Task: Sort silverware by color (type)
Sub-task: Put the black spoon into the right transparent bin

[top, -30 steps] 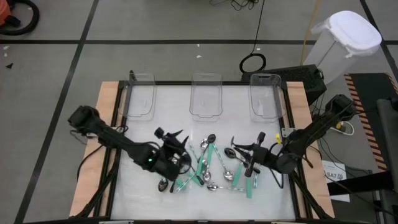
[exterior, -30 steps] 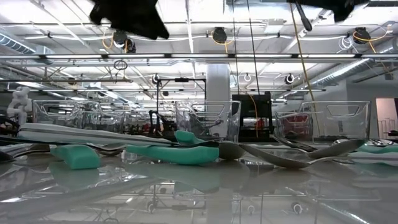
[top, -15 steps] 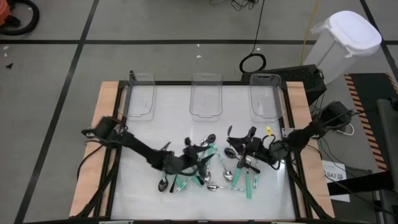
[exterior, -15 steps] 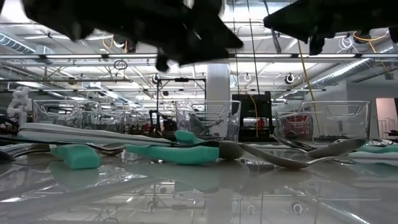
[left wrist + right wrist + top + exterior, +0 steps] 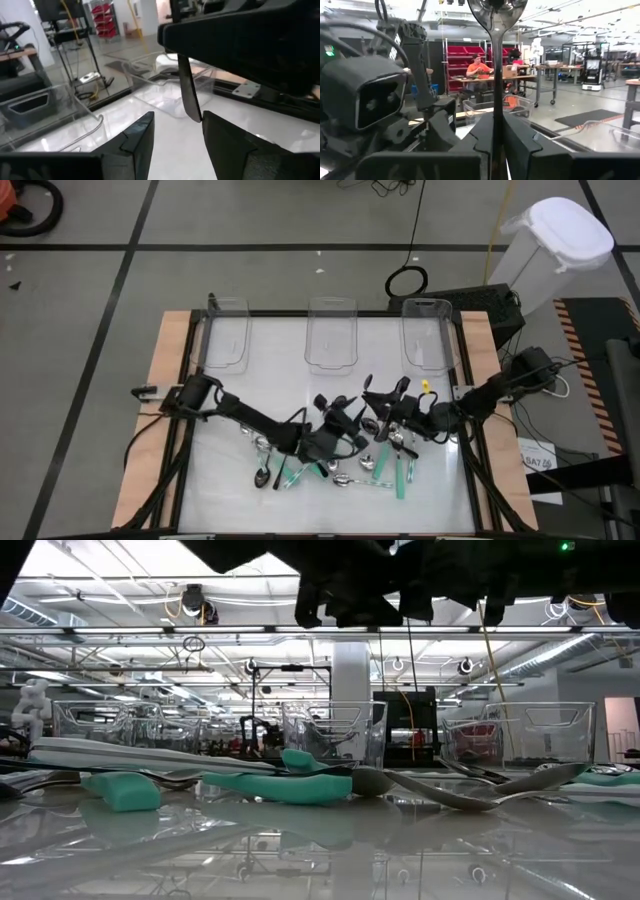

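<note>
Holding a silver spoon (image 5: 495,75) upright, right hand (image 5: 385,418) is clamped shut on its handle. Left hand (image 5: 335,420), fingers apart & empty, sits just beside, above worktop (image 5: 240,490) spoon pile (image 5: 345,465).

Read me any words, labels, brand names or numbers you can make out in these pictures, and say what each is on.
None can be read.
A white label on the floor right of the table carries dark marks, too small to read.
The clear bins show no print.
</note>
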